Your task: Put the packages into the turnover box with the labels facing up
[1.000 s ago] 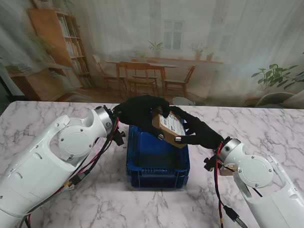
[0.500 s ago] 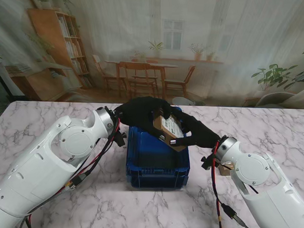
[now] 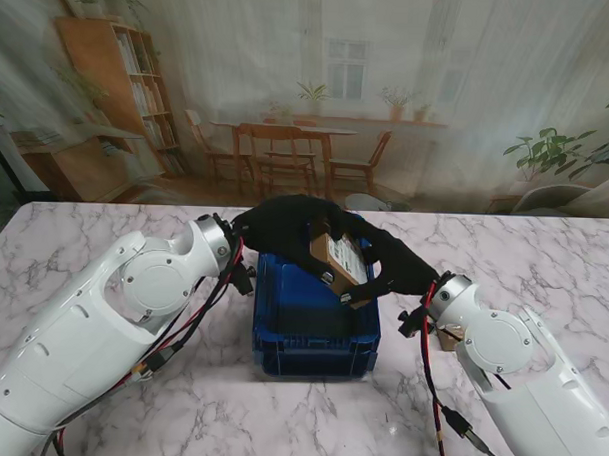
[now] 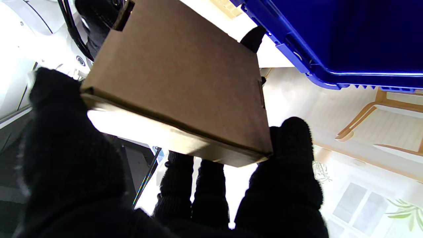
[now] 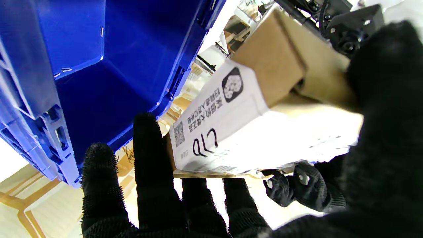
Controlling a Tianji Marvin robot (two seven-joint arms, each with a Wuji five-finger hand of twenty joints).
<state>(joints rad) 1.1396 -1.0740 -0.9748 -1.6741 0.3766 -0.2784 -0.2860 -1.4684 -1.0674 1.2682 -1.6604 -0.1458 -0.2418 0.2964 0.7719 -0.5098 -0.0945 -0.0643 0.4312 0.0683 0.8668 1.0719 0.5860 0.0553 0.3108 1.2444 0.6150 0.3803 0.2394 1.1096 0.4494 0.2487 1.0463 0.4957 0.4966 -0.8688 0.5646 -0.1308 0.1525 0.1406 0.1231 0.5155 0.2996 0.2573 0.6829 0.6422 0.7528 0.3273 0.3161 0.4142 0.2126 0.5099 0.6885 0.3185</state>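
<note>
Held over the far right part of the crate (image 3: 316, 333), a flat cardboard box (image 3: 340, 261), tilted, its label (image 3: 344, 252) turned upward toward the stand camera. Gripped from two sides: left hand (image 3: 276, 227) curled over the far left edge, right hand (image 3: 398, 266) wrapped round the near right edge. From the left wrist, only the plain brown underside of the box (image 4: 185, 76), with a thumb against one corner and fingers (image 4: 290, 155) pressed to the opposite edge, so clamped across the width rather than merely resting. From the right wrist, the printed white label (image 5: 231, 132) with its codes and handwriting, fingers (image 5: 152, 158) hooked under the box edge and the thumb bearing on the top face, again closed on the box. Probably a two-handed grip because the box is being passed from the left hand to the right. Label side kept away from the blue interior (image 5: 115, 66), which fits the task's demand for labels facing up. Tilt likely there to feed the lower corner past the rim first. Box not yet inside: held well above the rim. Judged stage: left hand to let go next, leaving the box in the right; lowering and levelling still to come, then release. Main risk: corner catching on the rim.
</note>
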